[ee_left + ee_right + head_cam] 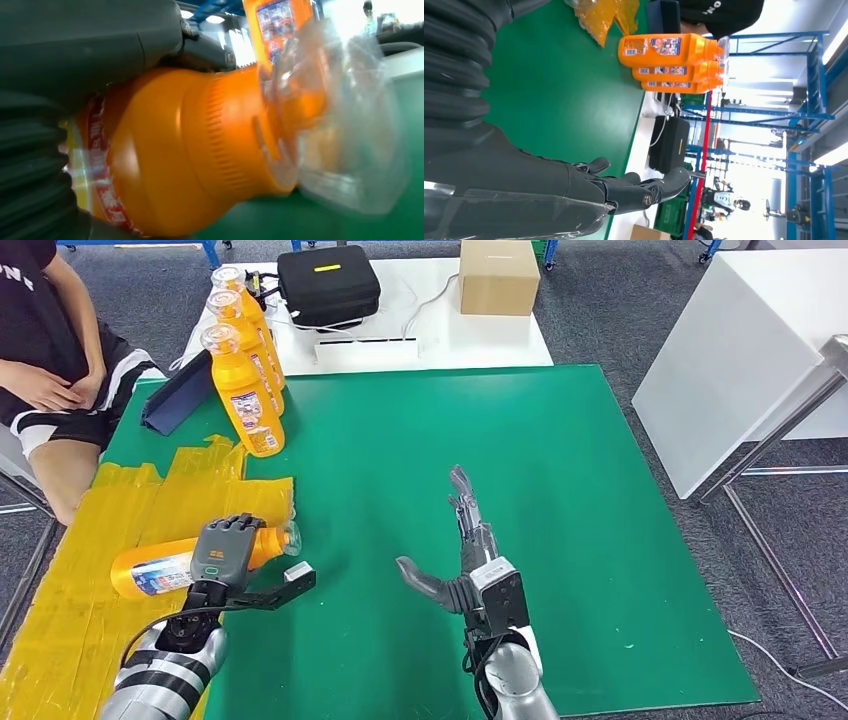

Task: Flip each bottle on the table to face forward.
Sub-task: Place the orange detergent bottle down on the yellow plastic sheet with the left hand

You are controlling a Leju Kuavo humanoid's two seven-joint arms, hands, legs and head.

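1. Fingers of the left hand [222,552] wrap over the lying orange bottle [150,570] in the head view, gripping it near its neck; the bottle lies on its side on the yellow plastic sheet [60,610], its clear cap [291,538] pointing toward the middle of the green table [560,460].
2. Same view: the right hand [468,565] hovers over the green table with fingers spread and straight, thumb out to the side, holding nothing. Three upright orange bottles [248,390] stand in a row at the far left of the table, beside a blue tablet case [180,395]. A seated person [50,350] is at the far left.
3. Left wrist view: the dark fingers [90,45] press on the orange bottle's shoulder [200,150]; the clear cap [345,140] is blurred.
4. Right wrist view: the dark fingers [624,187] are extended and apart over the green surface [559,85]; the three bottles [669,50] are well away, a black case [671,142] beyond them.
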